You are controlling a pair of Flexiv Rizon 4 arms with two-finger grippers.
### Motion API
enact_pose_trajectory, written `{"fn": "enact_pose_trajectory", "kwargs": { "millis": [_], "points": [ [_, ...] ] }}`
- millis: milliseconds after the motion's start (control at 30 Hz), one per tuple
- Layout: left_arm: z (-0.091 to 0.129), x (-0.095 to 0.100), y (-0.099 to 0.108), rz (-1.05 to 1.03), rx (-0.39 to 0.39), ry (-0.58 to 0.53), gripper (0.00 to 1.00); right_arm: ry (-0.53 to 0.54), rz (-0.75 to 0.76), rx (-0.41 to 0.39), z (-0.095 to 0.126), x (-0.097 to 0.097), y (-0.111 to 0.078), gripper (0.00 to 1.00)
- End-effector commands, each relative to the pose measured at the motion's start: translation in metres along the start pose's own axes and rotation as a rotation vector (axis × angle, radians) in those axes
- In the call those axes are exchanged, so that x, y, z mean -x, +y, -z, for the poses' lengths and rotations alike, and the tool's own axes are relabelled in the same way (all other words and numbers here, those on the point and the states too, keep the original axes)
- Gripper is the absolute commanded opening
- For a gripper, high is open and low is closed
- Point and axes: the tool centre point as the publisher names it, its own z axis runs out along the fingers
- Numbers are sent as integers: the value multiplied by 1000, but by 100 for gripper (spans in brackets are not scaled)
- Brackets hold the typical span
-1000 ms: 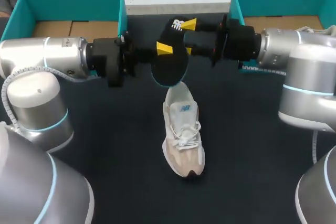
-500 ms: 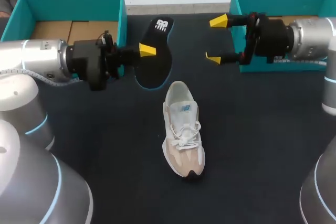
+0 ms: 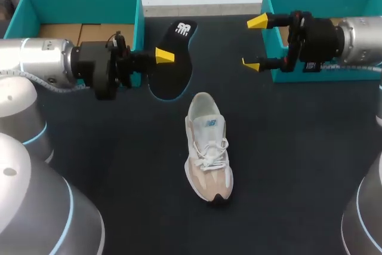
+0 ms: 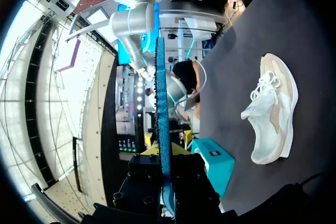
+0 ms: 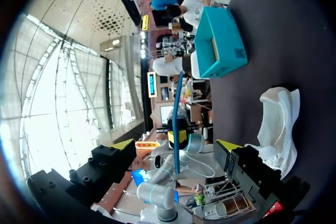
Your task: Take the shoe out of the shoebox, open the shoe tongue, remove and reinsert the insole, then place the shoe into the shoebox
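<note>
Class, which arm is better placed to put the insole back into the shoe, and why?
Left. The left pincer grips the insole close to the shoe; the right pincer is open and empty.

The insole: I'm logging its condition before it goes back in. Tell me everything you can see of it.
The insole is out of the shoe: a flat, foot-shaped pad, black on top with a white mark at the heel end; edge-on in the left wrist view it looks blue and rough. The left hand is shut on its side edge, holding it top up beyond the shoe's heel. The right hand is open, apart from it.
</note>
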Motion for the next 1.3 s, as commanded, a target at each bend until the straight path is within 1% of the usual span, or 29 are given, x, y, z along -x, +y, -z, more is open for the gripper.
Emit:
{"fn": "enact_pose_trajectory", "kwargs": {
  "millis": [33, 100, 133, 167, 200, 233, 333, 367, 400, 433, 467, 567, 1067, 1133, 1167, 1200, 1233, 1267, 1300],
  "points": [
    [4, 6, -6, 485, 52, 64, 0, -2, 0, 1, 0, 0, -1, 100],
    [5, 11, -9, 604, 48, 107, 0, -2, 0, 1, 0, 0, -1, 100],
    [7, 12, -11, 685, 65, 156, 0, -2, 0, 1, 0, 0, -1, 100],
    [8, 13, -14, 744, 30, 193, 0, -2, 0, 1, 0, 0, -1, 100],
    [9, 15, -15, 828, 57, 208, 0, -2, 0, 1, 0, 0, -1, 100],
    [9, 15, -16, 879, 51, 254, 0, -2, 0, 1, 0, 0, -1, 100],
    [9, 14, -15, 1077, 43, 292, 0, -2, 0, 1, 0, 0, -1, 100],
    [9, 14, -15, 1129, 44, 285, 0, -2, 0, 1, 0, 0, -1, 100],
    [9, 12, -15, 1192, 39, 314, 0, -2, 0, 1, 0, 0, -1, 100],
    [10, 11, -15, 1243, 22, 312, 0, -2, 0, 1, 0, 0, -1, 100],
    [11, 9, -15, 1296, 33, 307, 0, -2, 0, 1, 0, 0, -1, 100],
    [12, 7, -13, 1407, 17, 318, 0, -2, 0, 1, 0, 0, -1, 100],
    [12, 7, -13, 1407, 17, 318, 0, -2, 0, 1, 0, 0, -1, 100],
    [11, 3, -13, 1563, 78, 313, 0, -2, 0, 1, 0, 0, -1, 100],
    [11, 1, -14, 1626, 51, 320, 0, -2, 0, 1, 0, 0, -1, 100],
    [11, 0, -14, 1700, 97, 297, 0, -2, 0, 1, 0, 0, -1, 100],
    [10, -2, -15, 1754, 80, 310, 0, -2, 0, 1, 0, 0, -1, 100],
    [11, -2, -16, 1827, 71, 285, 0, -2, 0, 1, 0, 0, -1, 100],
    [11, -2, -16, 1904, 97, 296, 0, -2, 0, 1, 0, 0, -1, 100]
  ]
}}
